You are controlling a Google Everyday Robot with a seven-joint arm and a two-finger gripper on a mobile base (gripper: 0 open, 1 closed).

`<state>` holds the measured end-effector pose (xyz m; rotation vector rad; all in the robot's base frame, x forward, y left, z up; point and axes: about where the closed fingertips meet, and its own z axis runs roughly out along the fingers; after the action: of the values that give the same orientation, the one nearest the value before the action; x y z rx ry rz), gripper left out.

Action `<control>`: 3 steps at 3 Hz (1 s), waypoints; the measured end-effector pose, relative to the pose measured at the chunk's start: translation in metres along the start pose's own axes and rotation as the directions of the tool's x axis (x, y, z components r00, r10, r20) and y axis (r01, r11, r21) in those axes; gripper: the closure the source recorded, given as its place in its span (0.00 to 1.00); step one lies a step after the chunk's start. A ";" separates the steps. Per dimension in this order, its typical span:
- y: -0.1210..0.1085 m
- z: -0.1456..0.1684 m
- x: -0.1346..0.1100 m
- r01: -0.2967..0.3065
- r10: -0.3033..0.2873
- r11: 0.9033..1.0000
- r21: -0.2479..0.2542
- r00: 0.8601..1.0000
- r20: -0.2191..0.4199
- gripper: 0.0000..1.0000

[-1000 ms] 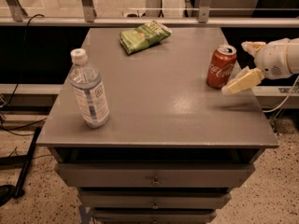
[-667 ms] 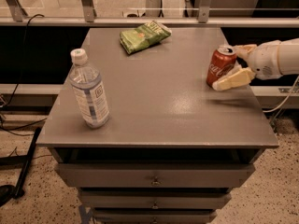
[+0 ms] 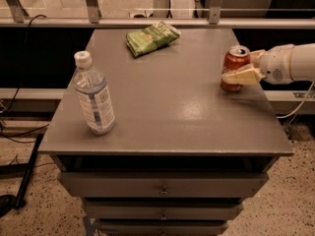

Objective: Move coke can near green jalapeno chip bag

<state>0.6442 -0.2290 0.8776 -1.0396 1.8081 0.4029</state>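
Right middle of the frame: gripper [image 3: 241, 67] against the coke can [image 3: 233, 62], covering its lower side. Arm [image 3: 291, 63] cut off by the right edge. Print on green jalapeno chip bag [image 3: 151, 37], upper centre, and water bottle [image 3: 94, 100] label, left, too small to read.

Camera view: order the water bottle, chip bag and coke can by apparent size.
1. Water bottle, though nearest.
2. Green chip bag and coke can look close; bag lies farther.
Gripper is at the can.

Gripper [image 3: 240, 67] at coke can [image 3: 233, 62], right of chip bag [image 3: 151, 37].
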 end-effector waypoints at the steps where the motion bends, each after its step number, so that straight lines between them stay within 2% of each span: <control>1: -0.006 -0.020 -0.017 -0.004 0.002 0.999 0.050 0.999 0.040 0.84; 2: -0.004 -0.017 -0.017 -0.004 0.002 0.999 0.043 0.999 0.039 1.00; 3: -0.004 -0.014 -0.019 0.000 -0.002 0.999 0.041 0.999 0.046 1.00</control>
<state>0.6420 -0.2315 0.9013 -0.9946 1.7677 0.3845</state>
